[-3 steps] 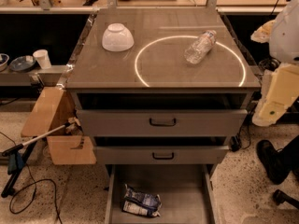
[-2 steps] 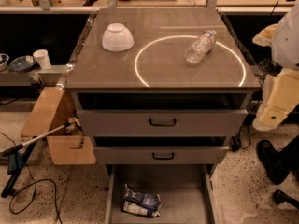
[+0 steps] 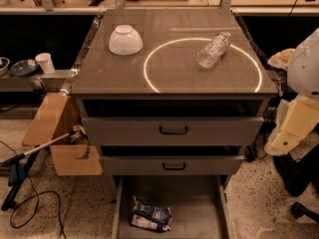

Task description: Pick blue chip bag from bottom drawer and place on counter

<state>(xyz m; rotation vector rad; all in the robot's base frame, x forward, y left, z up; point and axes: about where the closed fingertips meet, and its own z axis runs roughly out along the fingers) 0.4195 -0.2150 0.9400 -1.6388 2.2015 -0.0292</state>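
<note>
The blue chip bag [image 3: 151, 216], crumpled dark blue foil with white print, lies on the floor of the open bottom drawer [image 3: 194, 203], left of its middle. Above the two shallower drawers, the counter [image 3: 169, 76] carries a bright white ring. My arm stands at the right edge of the camera view, with a white joint and a cream link [image 3: 293, 126]. My open gripper is up beside the counter's right corner, well to the right of the drawer and apart from the bag.
A white upturned bowl [image 3: 125, 39] and a clear plastic bottle [image 3: 213, 49] lie on the counter. The two upper drawers [image 3: 174, 130] stand partly pulled out over the bottom one. A cardboard box [image 3: 60, 138] and a long-handled tool [image 3: 30, 156] sit on the floor at left.
The cream arm link at the right edge has moved down a little. The bag, drawers, bowl and bottle have not moved.
</note>
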